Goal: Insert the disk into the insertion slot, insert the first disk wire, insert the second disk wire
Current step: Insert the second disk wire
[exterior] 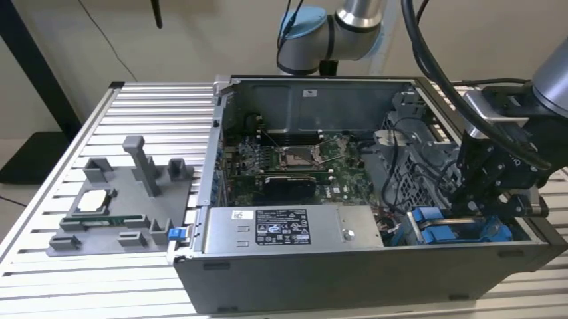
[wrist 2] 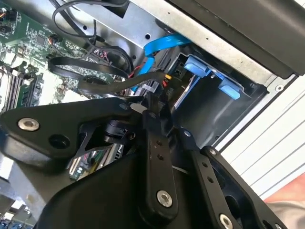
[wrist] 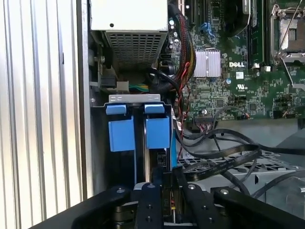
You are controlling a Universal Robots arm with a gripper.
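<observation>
— Where's the arm at?

— Down inside the open computer case [exterior: 355, 199], at the near corner on the exterior view's right. The black tool [exterior: 483, 199] hangs right over the drive cage [exterior: 461, 229], the one with the blue tabs.

— And the disk?

— It sits in the insertion slot [wrist: 138, 138] of that cage. In the first wrist view I see the disk [wrist: 159, 162] edge-on between the blue carrier pieces, just beside the power supply [wrist: 128, 28]. The tool [wrist: 167, 191] is directly above it, its black links framing the top of the drive.

— Is it clamped on anything?

— I can't tell. In the second wrist view the tool [wrist 2: 157, 102] points at a flat black cable [wrist 2: 119, 83] lying close to its tip, with a blue cable [wrist 2: 162, 47] curling past toward the cage beyond. Whether it pinches that black cable or only hovers by it, I can't make out.

— Anything else around?

— The mainboard [exterior: 293, 159] lies bare in the middle of the case. On the ribbed bench [exterior: 53, 193], to the exterior view's left, stands a grey fixture tray [exterior: 124, 212] with a few parts on it.
</observation>
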